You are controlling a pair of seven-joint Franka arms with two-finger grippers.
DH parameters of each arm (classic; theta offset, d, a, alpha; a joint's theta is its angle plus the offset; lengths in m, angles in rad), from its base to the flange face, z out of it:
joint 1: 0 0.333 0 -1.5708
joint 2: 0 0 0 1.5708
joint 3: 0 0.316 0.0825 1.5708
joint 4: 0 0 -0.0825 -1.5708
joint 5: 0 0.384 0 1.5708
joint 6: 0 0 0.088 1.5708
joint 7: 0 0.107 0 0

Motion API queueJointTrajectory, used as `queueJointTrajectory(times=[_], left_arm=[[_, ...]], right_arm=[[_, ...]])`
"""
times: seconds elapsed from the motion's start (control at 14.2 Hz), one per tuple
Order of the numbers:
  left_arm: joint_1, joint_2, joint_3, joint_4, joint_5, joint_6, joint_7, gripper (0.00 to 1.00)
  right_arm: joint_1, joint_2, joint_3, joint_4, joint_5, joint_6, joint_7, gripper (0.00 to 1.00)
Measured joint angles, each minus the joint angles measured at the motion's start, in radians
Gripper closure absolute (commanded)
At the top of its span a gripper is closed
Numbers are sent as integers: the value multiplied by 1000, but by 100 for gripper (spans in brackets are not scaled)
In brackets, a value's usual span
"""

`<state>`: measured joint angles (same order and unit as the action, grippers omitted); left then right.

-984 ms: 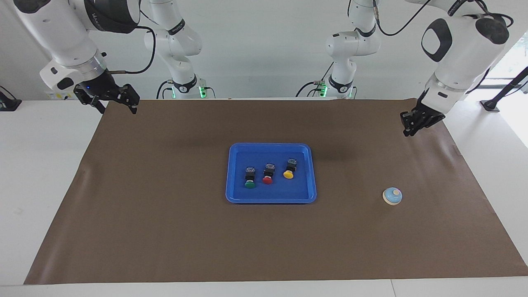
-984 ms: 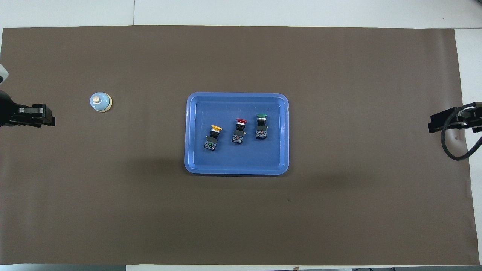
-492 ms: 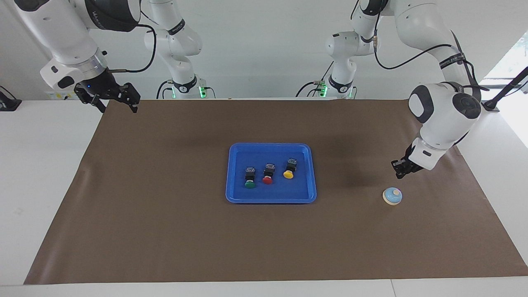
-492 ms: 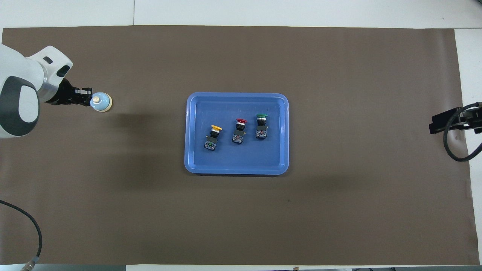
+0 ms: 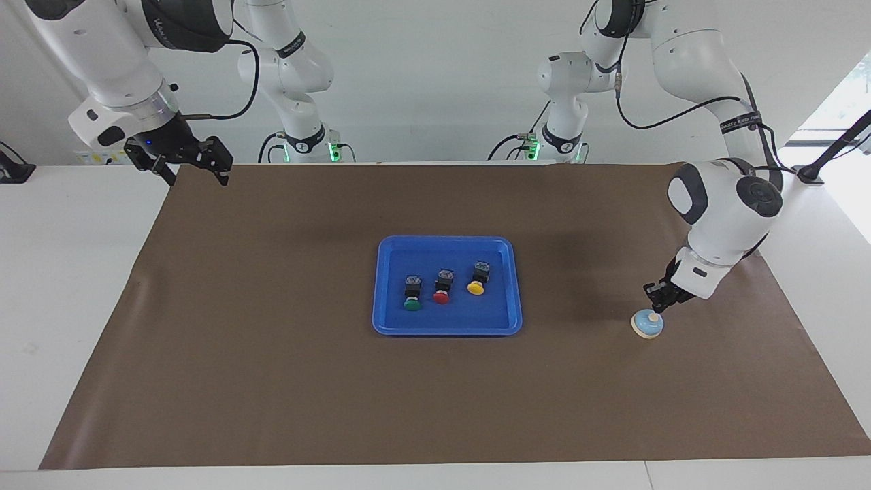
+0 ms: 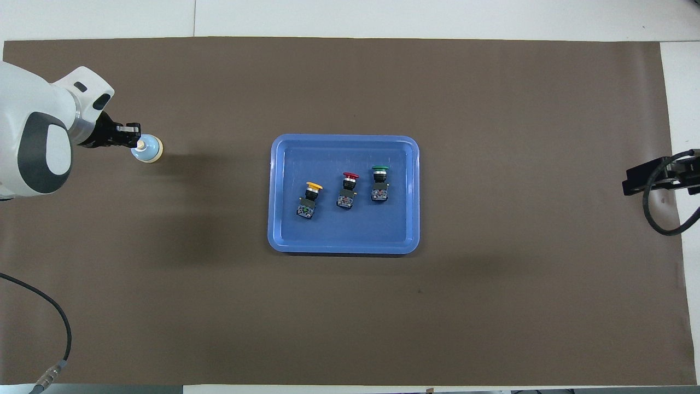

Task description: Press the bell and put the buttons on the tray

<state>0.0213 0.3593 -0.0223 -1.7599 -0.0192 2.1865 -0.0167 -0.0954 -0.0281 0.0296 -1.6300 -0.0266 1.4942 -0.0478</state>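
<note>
The small light blue bell (image 5: 648, 324) (image 6: 147, 149) sits on the brown mat toward the left arm's end of the table. My left gripper (image 5: 657, 306) (image 6: 134, 139) is shut and hangs right over the bell, its tips at the cream knob. The blue tray (image 5: 388, 320) (image 6: 284, 241) lies mid-table and holds three buttons: green (image 5: 412, 294) (image 6: 379, 183), red (image 5: 442, 287) (image 6: 346, 191) and yellow (image 5: 478, 278) (image 6: 309, 200). My right gripper (image 5: 192, 168) waits open above the mat's short edge at its own end, away from everything.
A brown mat (image 5: 272, 381) covers most of the white table. A loose black cable (image 6: 60, 334) hangs from the left arm near the robots' edge.
My left arm swung out from the mat's short edge and came down onto the bell with its fingers shut. The right arm, tray and buttons stayed put.
</note>
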Motion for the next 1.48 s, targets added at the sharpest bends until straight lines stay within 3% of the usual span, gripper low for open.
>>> queueJointTrajectory(times=[0.63, 0.98, 1.05, 1.19, 1.33, 1.41, 1.48], left_arm=[[14, 23, 4, -69, 1, 166, 1, 100], [15, 16, 4, -75, 1, 162, 1, 100], [19, 10, 5, -69, 1, 122, 2, 93], [28, -34, 5, -47, 1, 23, 4, 46], [29, -123, 6, -31, 1, -95, 4, 17], [29, -177, 6, -24, 1, -153, 4, 4], [29, -234, 6, -22, 1, -204, 4, 0]], right_arm=[[0, 0, 0, 0, 0, 0, 0, 0], [0, 0, 0, 0, 0, 0, 0, 0], [0, 0, 0, 0, 0, 0, 0, 0], [0, 0, 0, 0, 0, 0, 0, 0], [0, 0, 0, 0, 0, 0, 0, 0], [0, 0, 0, 0, 0, 0, 0, 0], [0, 0, 0, 0, 0, 0, 0, 0]])
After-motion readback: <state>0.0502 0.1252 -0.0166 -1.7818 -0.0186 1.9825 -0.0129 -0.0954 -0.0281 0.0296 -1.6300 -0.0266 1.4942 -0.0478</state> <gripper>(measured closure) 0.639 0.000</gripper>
